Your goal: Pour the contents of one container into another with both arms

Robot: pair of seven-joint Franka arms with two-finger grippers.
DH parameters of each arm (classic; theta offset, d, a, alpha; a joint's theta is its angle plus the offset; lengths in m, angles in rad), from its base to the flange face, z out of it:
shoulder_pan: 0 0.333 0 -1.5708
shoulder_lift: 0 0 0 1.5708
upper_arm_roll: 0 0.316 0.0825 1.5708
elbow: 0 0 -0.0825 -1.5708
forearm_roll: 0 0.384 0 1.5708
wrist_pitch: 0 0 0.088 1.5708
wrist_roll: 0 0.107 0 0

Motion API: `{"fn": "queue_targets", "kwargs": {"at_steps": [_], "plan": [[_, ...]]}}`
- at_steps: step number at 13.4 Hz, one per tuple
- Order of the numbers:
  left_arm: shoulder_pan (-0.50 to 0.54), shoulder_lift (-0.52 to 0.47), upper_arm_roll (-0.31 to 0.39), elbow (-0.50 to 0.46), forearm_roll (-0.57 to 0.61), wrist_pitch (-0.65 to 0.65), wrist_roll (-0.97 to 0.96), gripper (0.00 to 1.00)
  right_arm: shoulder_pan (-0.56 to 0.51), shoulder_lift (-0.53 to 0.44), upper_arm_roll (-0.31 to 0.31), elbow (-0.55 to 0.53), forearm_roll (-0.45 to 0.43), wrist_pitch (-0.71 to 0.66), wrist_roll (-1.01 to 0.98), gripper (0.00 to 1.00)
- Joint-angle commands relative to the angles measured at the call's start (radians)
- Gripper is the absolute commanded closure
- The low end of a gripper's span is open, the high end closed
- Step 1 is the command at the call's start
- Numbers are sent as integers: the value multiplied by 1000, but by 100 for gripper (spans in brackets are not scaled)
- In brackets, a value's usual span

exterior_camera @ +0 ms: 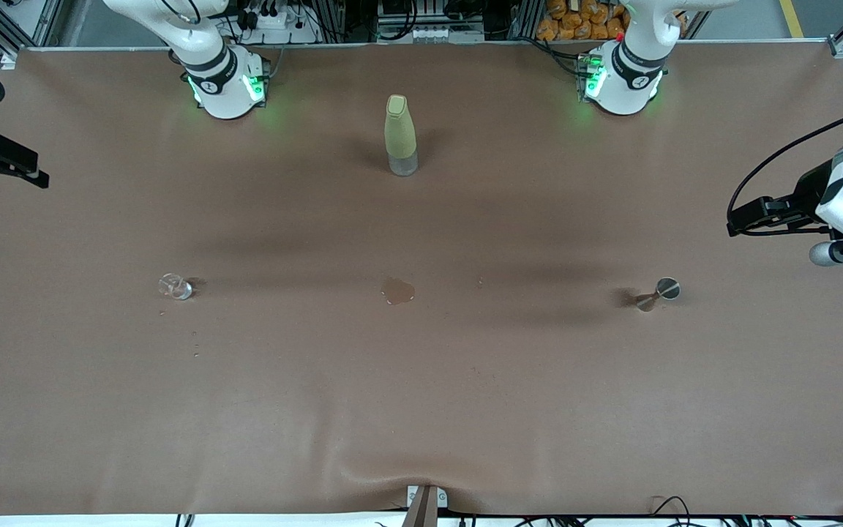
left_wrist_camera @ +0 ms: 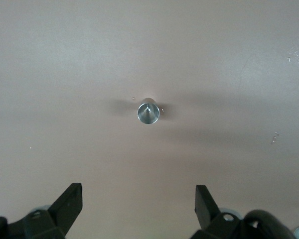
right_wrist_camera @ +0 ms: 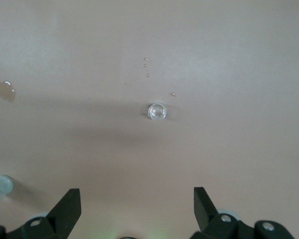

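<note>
Brown cloth covers the bench (exterior_camera: 421,410). On it a tiny clear glass cup (exterior_camera: 175,286) stands toward the right arm's end, and a small shiny steel jigger (exterior_camera: 659,293) stands toward the left arm's end, well apart from each other and about equally near the front camera.

Right gripper (right_wrist_camera: 137,209) hangs high over the cup, wide open and holding nothing. Left gripper (left_wrist_camera: 139,206) hangs high over the jigger, also wide open and empty.

Both things look light. Glass is probably fragile and slippery, so a gentle hold across the cup's side wall, below the rim, seems wise. Steel is stiff and smooth; the jigger's narrow waist between its two cones looks like the surest place to grasp.

Between the two things a small wet puddle (exterior_camera: 398,290) lies on the cloth, and a few droplets (right_wrist_camera: 146,65) sit near the cup. A tall yellow-green bottle (exterior_camera: 399,135) stands upright farther from the front camera, midway between the arms' bases. Nothing appears to block either gripper's way straight down.
</note>
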Motion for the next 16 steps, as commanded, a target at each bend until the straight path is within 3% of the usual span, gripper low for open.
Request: {"fn": "queue_targets", "kwargs": {"at_steps": [1, 3, 6, 10, 12, 15, 16], "plan": [[-6, -2, 3, 0, 4, 6, 10, 0, -68, 44, 0, 5, 77, 34, -219, 0], [-4, -2, 3, 0, 6, 6, 11, 0, -119, 91, 0, 5, 183, 46, -351, 0], [-4, -3, 3, 8, 6, 6, 11, 0, -151, 128, 0, -14, 214, 115, -602, 0], [5, -2, 3, 23, 4, 6, 16, 0, -258, 127, 0, -197, 385, 198, -897, 0], [13, 8, 11, 41, 1, 6, 113, 0, -278, 145, 0, -260, 444, 262, -1074, 0], [14, 14, 17, 45, -9, 5, 223, 0, -349, 232, -2, -314, 647, 280, -1382, 0], [14, 20, 18, 45, -9, 6, 241, 0, -367, 266, -2, -319, 675, 275, -1439, 0]]}}
